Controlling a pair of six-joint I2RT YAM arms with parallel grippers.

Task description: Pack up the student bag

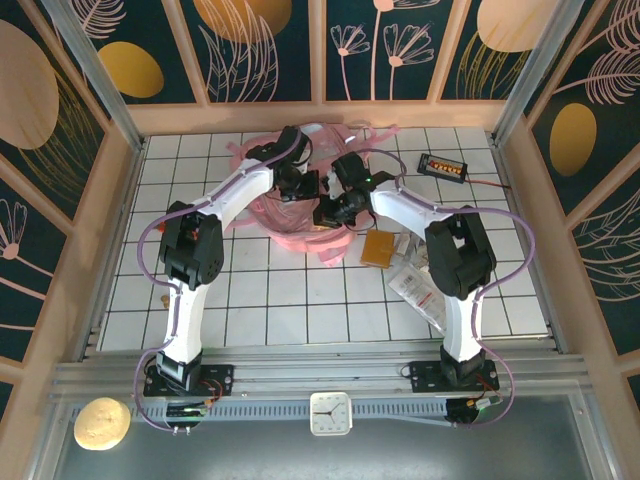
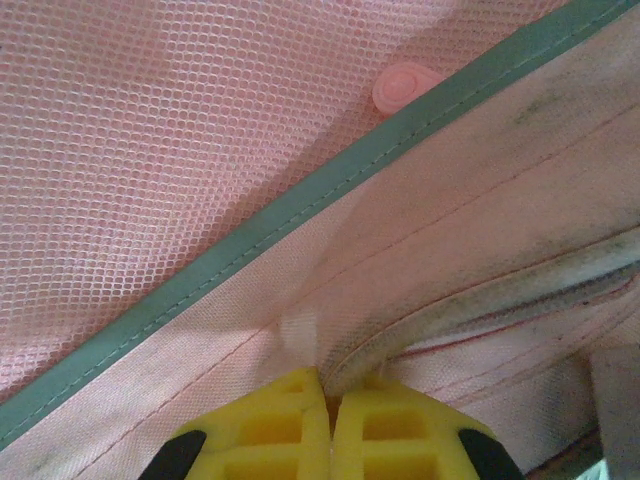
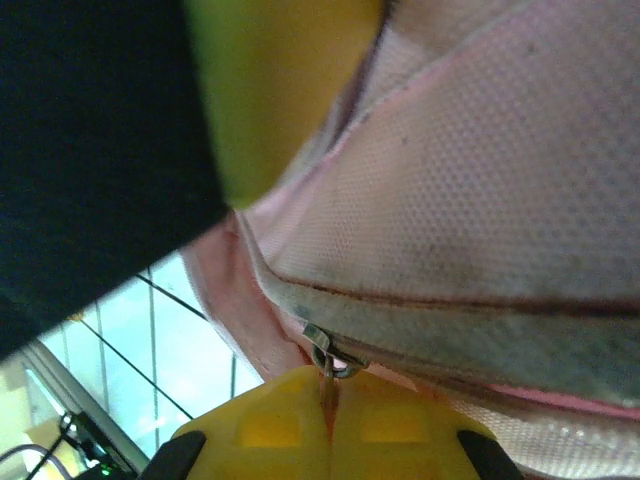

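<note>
Student bag (image 1: 268, 212) mostly hidden under left arm (image 1: 225, 200) & right arm (image 1: 410, 208); pkts (image 1: 418, 285) too small to ID.

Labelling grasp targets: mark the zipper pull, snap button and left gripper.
zipper pull (image 3: 336, 366): right wrist view, metal ring.
snap button (image 2: 403, 88): left wrist view, centre.
left gripper (image 2: 330, 385): left wrist view, between fingertips.

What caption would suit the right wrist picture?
Right arm's yellow fingers pinch the zipper pull of the pink student bag.
</note>
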